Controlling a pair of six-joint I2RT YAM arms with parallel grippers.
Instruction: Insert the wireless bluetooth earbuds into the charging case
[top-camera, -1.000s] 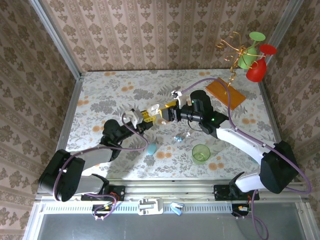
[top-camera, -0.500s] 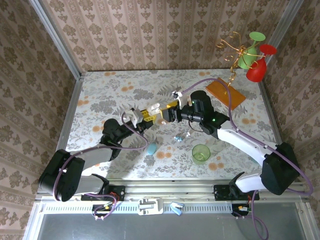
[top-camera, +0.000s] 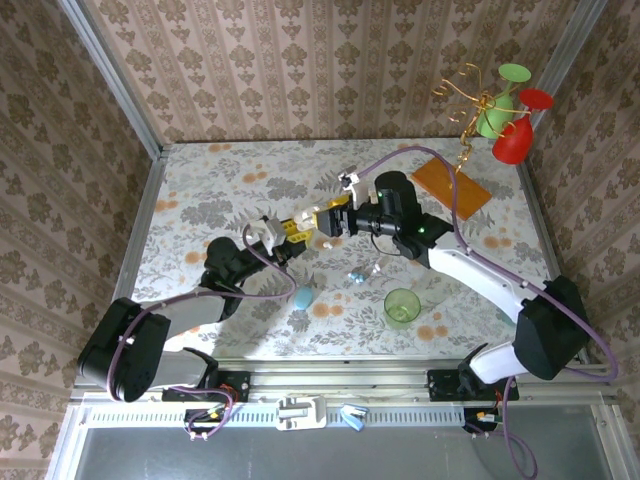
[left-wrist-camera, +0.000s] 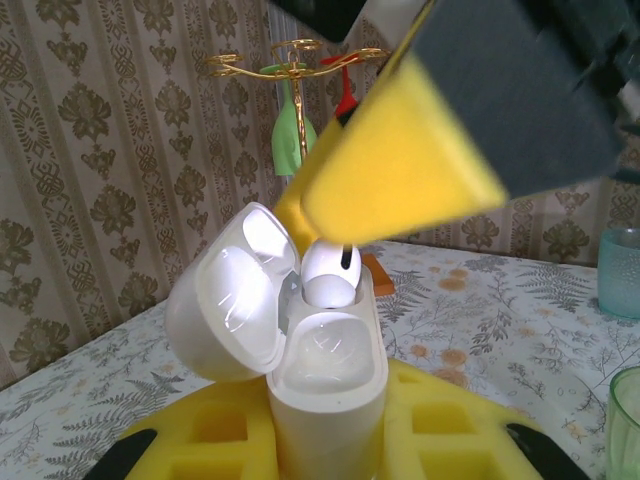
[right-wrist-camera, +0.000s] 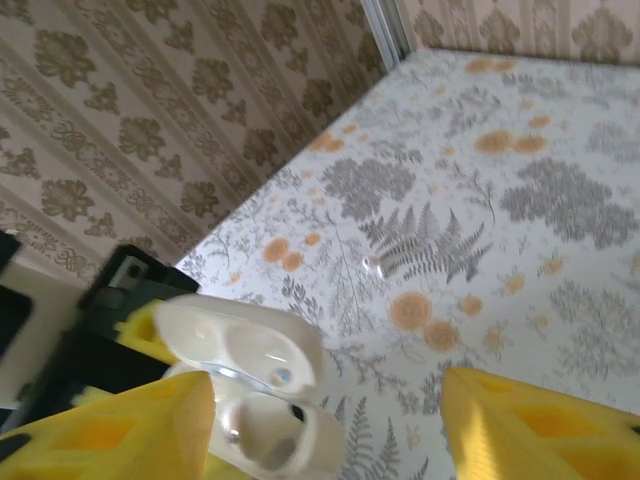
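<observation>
White plastic of the charging case (left-wrist-camera: 325, 370) sits clamped between the yellow pads of my left pincer (left-wrist-camera: 330, 415). I hold it in the air above the middle of the worktop (top-camera: 200, 190), with its lid (left-wrist-camera: 225, 300) swung open to one side. One white earbud (left-wrist-camera: 330, 275) stands in the case, but it rises high over the rim, so I judge it is not yet fully seated. My right pincer (right-wrist-camera: 325, 400) hangs just above with its fingers spread wide and nothing between them; one of its yellow pads is very close to the top of the earbud. The danger I see is this: if that pad brushes the earbud when I pull away, or if my left arm tilts the case, the earbud may tip out and fall on the worktop. Closing the lid on it now could also jam it. Whether the second socket is filled I cannot tell. Between the centre of the worktop and its near edge lie a pale blue earbud (top-camera: 356, 275), a pale blue case (top-camera: 303, 297) and a green cup (top-camera: 402, 307), which looks empty.
</observation>
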